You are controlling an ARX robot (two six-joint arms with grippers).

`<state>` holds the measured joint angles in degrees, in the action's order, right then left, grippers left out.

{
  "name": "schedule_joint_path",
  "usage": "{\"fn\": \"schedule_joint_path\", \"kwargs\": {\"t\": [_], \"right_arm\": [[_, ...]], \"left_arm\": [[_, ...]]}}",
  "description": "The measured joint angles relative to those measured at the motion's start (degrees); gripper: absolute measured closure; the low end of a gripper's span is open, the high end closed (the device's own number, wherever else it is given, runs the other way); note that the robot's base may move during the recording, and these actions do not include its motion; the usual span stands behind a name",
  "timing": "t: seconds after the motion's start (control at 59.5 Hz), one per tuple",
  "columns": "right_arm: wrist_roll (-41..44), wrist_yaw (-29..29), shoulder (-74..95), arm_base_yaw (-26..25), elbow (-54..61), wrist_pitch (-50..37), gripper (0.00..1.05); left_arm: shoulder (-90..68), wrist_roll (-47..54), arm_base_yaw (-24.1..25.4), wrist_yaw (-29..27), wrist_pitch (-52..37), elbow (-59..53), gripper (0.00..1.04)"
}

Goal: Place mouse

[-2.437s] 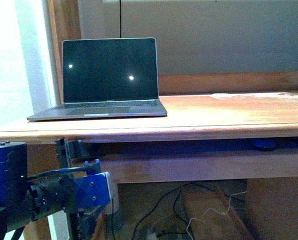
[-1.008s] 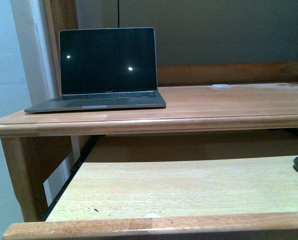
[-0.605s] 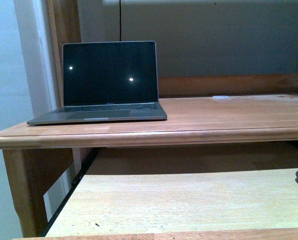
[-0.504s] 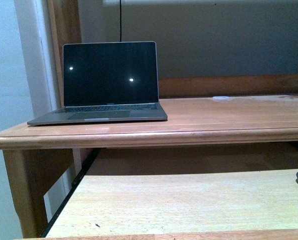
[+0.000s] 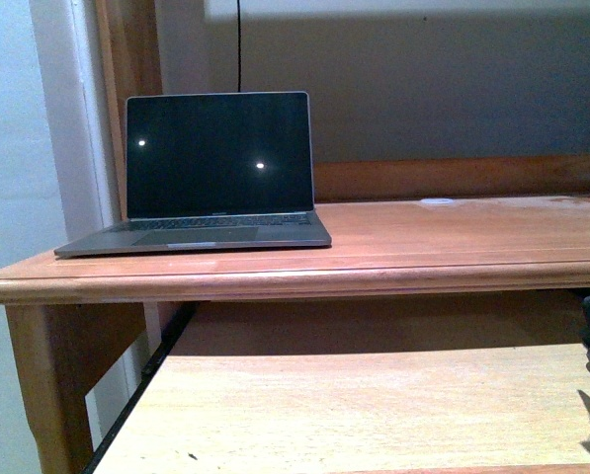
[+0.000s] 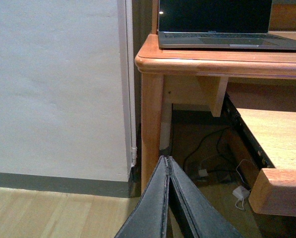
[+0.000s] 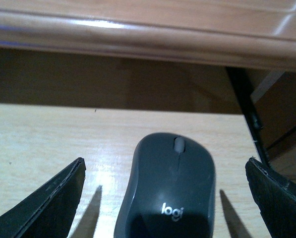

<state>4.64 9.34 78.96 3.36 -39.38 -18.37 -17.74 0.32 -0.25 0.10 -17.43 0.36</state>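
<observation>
Mouse [image 7: 170, 188] lies on counter's pull-out shelf [image 7: 48, 139] near right edge, between wide right fingers [image 7: 46, 206], untouched. Left fingers [image 6: 155, 203] press together, empty.

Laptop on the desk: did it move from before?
No. The laptop still sits at the left end of the desk, under the same black cable. The whole picture shifted together, so the camera moved.

The dark grey mouse [image 7: 167, 193] with a logi logo lies flat on the pale wooden shelf [image 7: 38, 139].
</observation>
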Motion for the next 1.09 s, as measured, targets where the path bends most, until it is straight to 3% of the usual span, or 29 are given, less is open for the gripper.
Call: {"fn": "schedule_joint_path", "kwargs": {"t": [0.538, 0.655, 0.739, 0.992, 1.092], "right_arm": [[0.94, 0.79, 5.38, -0.17, -2.78, 4.17, 0.07], [0.44, 1.14, 5.95, -0.24, -3.72, 5.07, 0.07], [-0.33, 1.18, 6.14, -0.35, -4.0, 5.44, 0.07], [-3.13, -0.02, 5.7, -1.4, -4.39, 6.93, 0.43], [-4.52, -1.11, 3.65, -1.51, -4.39, 8.72, 0.5]], "left_arm": [[7.41, 0.0, 0.0, -0.09, 7.06, 0.0, 1.02], [14.71, 0.0, 0.0, -0.09, 16.13, 0.02, 1.02], [17.0, 0.0, 0.0, -0.11, 17.09, 0.02, 1.02], [17.38, 0.0, 0.0, -0.11, 17.33, 0.02, 1.02], [17.38, 0.0, 0.0, -0.09, 17.35, 0.02, 1.02]]}}
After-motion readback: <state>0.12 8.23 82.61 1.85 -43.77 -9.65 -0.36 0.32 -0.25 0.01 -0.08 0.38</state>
